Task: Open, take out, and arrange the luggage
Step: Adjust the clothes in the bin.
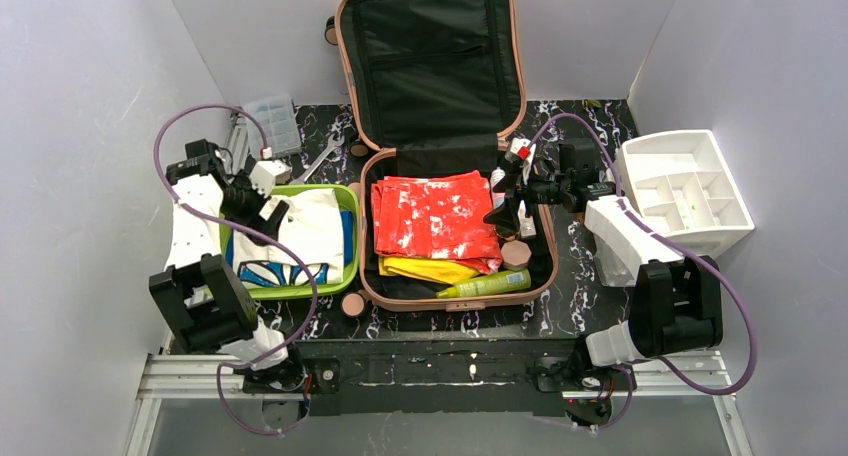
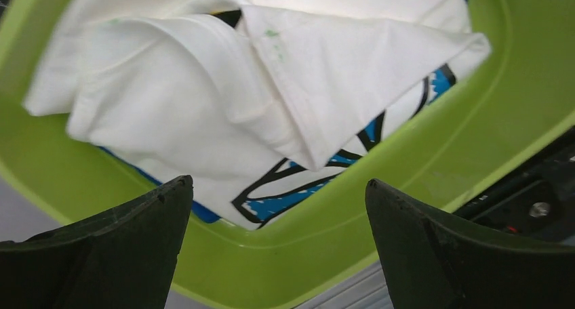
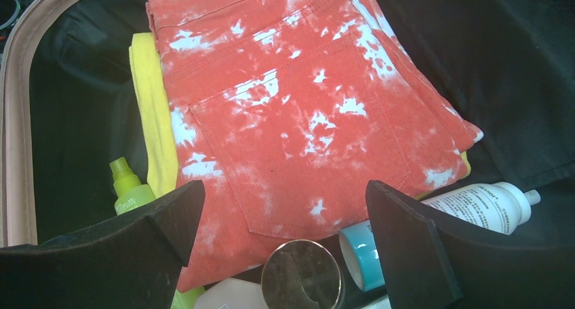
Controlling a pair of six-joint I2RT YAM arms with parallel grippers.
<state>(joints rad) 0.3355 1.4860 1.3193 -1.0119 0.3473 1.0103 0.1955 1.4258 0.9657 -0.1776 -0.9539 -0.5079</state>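
Note:
The salmon-pink luggage (image 1: 430,66) lies open mid-table, its lid propped up against the back wall. Its base holds red-and-white mottled trousers (image 1: 432,216) (image 3: 291,106) on a yellow cloth (image 3: 152,119), a lime-green bottle (image 1: 490,284) (image 3: 129,190), a gold-capped jar (image 3: 302,275), a teal-capped tube (image 3: 359,255) and a white bottle (image 3: 485,204). My right gripper (image 1: 505,201) (image 3: 285,187) hangs open over the base's right side, above the jar, holding nothing. Over the lime-green tray (image 1: 350,266) (image 2: 325,241) my left gripper (image 1: 268,211) (image 2: 276,183) stands open and empty above a folded white shirt with blue print (image 1: 300,236) (image 2: 203,85).
A white drawer organizer (image 1: 690,191) stands at the right, close to the right arm. Behind the tray lie a clear plastic box (image 1: 272,121) and a wrench (image 1: 322,159). A small round luggage wheel sits between tray and luggage near the front. Grey walls enclose three sides.

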